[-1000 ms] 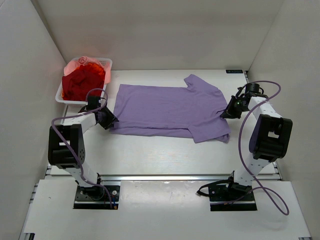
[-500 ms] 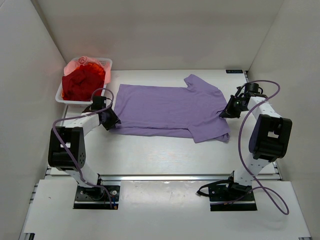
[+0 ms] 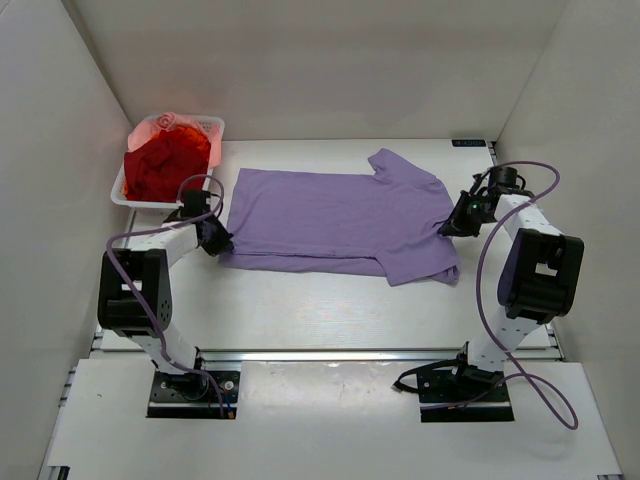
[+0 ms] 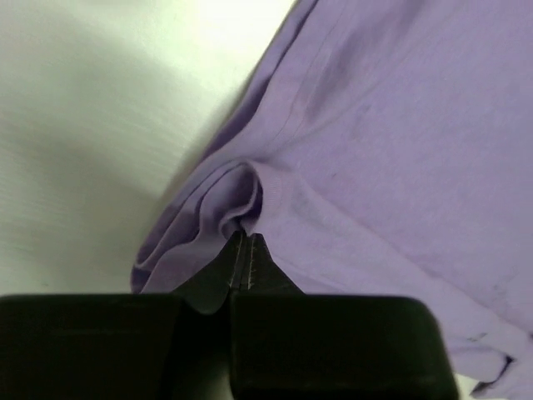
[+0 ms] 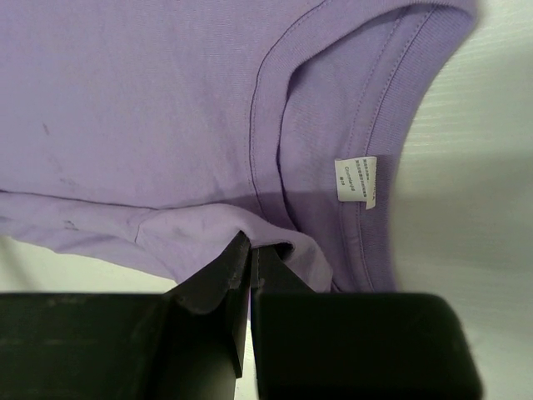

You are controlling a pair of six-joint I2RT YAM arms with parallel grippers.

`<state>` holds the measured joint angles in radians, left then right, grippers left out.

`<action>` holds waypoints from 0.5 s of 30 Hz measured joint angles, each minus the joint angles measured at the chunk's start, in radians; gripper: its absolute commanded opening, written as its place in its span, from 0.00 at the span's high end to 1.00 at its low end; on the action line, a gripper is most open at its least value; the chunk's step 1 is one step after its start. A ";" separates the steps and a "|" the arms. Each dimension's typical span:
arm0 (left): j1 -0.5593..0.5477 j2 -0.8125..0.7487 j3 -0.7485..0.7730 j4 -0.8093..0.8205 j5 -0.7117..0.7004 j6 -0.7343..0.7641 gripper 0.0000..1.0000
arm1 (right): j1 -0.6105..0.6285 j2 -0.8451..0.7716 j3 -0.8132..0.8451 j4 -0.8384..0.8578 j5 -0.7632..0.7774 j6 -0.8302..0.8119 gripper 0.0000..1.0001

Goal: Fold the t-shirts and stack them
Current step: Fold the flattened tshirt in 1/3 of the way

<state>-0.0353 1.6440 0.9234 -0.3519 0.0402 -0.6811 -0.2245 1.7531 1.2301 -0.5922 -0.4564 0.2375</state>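
A purple t-shirt (image 3: 340, 215) lies spread on the white table, partly folded along its near edge, one sleeve pointing to the back. My left gripper (image 3: 218, 241) is shut on the shirt's left hem; the left wrist view shows the cloth (image 4: 366, 125) bunched at the gripper (image 4: 242, 237). My right gripper (image 3: 447, 228) is shut on the shirt's right edge by the collar; the right wrist view shows the neckline with its white label (image 5: 356, 181) just beyond the gripper (image 5: 251, 247).
A white basket (image 3: 212, 128) at the back left holds crumpled red and orange shirts (image 3: 165, 160). White walls close in the table on the left, back and right. Purple cables loop off both arms.
My left gripper has closed on the shirt's left hem. The right gripper has stayed in place.
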 measured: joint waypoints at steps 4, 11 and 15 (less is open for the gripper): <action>0.012 0.010 0.054 0.026 0.002 -0.048 1.00 | 0.000 0.002 -0.002 0.008 -0.005 0.008 1.00; 0.021 0.080 0.095 0.111 0.012 -0.159 0.94 | -0.001 0.047 -0.002 0.029 -0.009 0.025 1.00; 0.025 0.110 0.081 0.159 0.012 -0.216 0.73 | -0.001 0.068 -0.005 0.040 -0.008 0.029 1.00</action>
<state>-0.0101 1.7538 1.0042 -0.1932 0.0525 -0.8974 -0.2256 1.8210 1.2251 -0.5518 -0.4648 0.2668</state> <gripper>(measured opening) 0.219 0.004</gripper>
